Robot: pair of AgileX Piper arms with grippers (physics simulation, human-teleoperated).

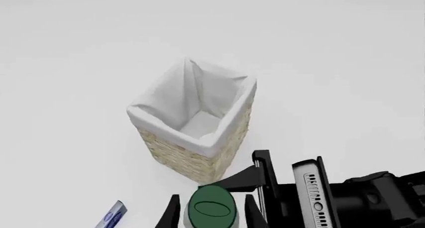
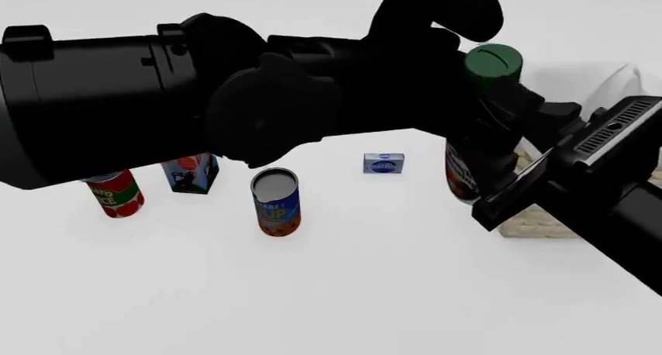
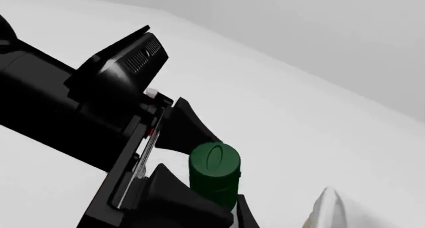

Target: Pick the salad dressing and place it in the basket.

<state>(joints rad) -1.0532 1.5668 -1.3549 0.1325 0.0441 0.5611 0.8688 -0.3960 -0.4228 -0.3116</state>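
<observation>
The salad dressing (image 2: 491, 64), a white bottle with a dark green cap, sits between my left gripper's fingers (image 1: 251, 210). The cap also shows in the left wrist view (image 1: 212, 208) and the right wrist view (image 3: 214, 171). My left gripper (image 1: 211, 215) is shut on it from above, and my left arm crosses the whole front view. The basket (image 1: 199, 163), wicker with white lining, stands just beyond the bottle and is partly hidden in the front view (image 2: 532, 225). My right gripper (image 2: 507, 157) is close beside the bottle. One of its fingers (image 1: 242, 180) shows and looks open.
A blue-and-orange can (image 2: 275, 204), a red-labelled can (image 2: 116, 194), a blue carton (image 2: 189, 173) and a small blue box (image 2: 383, 163) stand to the left of the bottle. My right arm's wrist camera (image 2: 615, 130) is in front of the basket.
</observation>
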